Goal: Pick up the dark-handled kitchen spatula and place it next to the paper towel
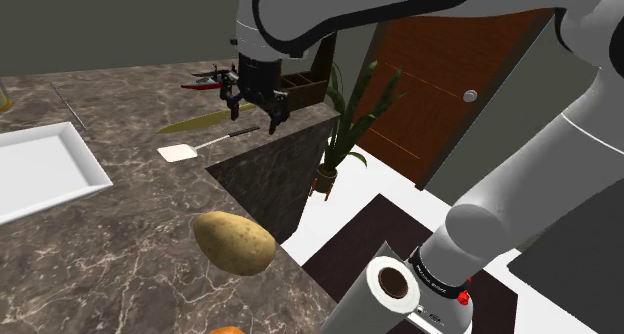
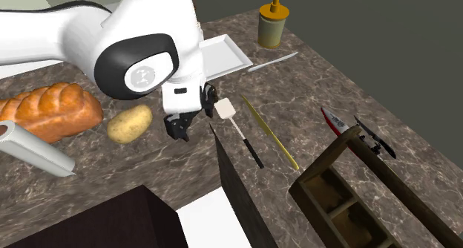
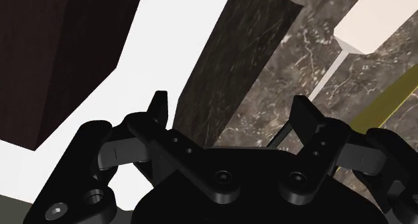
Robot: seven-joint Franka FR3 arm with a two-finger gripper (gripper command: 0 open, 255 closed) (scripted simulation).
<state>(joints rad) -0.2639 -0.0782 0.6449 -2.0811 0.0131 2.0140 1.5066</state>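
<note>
you are only beginning: the spatula (image 1: 205, 144) (image 2: 236, 124) is lying flat on the surface (image 1: 120, 242) near its notched edge. your gripper (image 1: 254, 115) (image 2: 178, 128) is hovering near it, released and empty. grasping it and carrying it to the paper towel (image 1: 378, 272) (image 2: 33, 151) are waiting.

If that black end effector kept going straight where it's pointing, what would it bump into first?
Likely the edge of the stone counter, where its top drops off; the spatula lies beside that line. Depth is unclear.
</note>
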